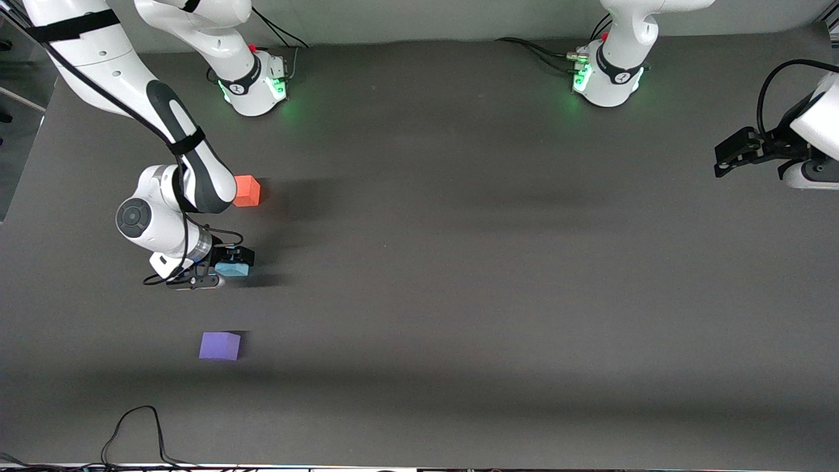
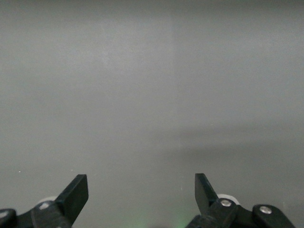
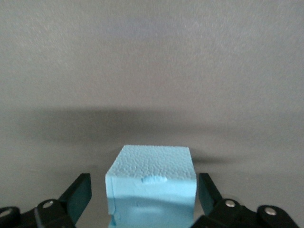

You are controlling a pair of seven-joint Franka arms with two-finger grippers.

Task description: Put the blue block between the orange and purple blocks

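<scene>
The blue block (image 1: 234, 269) sits on the dark table between the orange block (image 1: 247, 191), which lies farther from the front camera, and the purple block (image 1: 219, 345), which lies nearer. My right gripper (image 1: 221, 267) is low over the blue block. In the right wrist view the gripper (image 3: 144, 190) is open, its fingers stand on either side of the blue block (image 3: 151, 166), and a small gap shows at each side. My left gripper (image 1: 724, 160) waits open and empty at the left arm's end of the table, and it also shows in the left wrist view (image 2: 141, 190).
A black cable (image 1: 134, 426) loops on the table near the front edge, toward the right arm's end. The two arm bases (image 1: 252, 85) (image 1: 606, 78) stand along the table's back edge.
</scene>
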